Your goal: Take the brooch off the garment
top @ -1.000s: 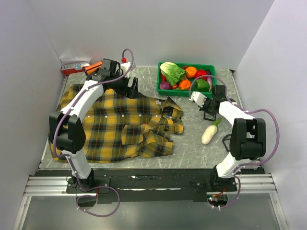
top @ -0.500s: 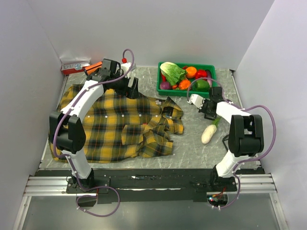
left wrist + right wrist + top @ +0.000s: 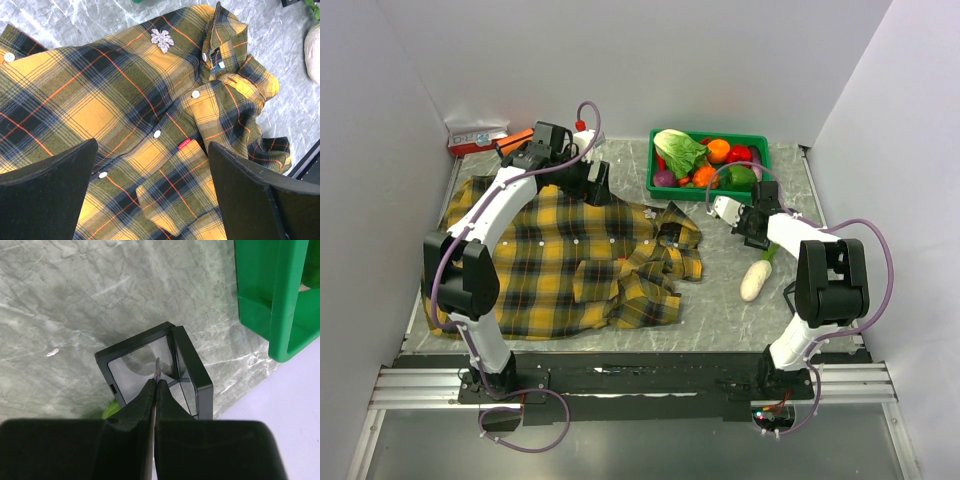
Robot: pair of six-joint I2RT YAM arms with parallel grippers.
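A green basket (image 3: pixel 665 192) is set at the back of the grey marbled table (image 3: pixel 720 300). It is filled with a leafy lettuce (image 3: pixel 678 152) and other bright veggies. A long white radish (image 3: pixel 756 280) is laid near it. A small open black box (image 3: pixel 197 372) is seen close to the basket. A red-and-white pack (image 3: pixel 477 138) is kept in the far left corner.

Bare table (image 3: pixel 722 298) between garment (image 3: pixel 550 262) and radish (image 3: pixel 756 282), green crate (image 3: pixel 706 191) bounding the far side
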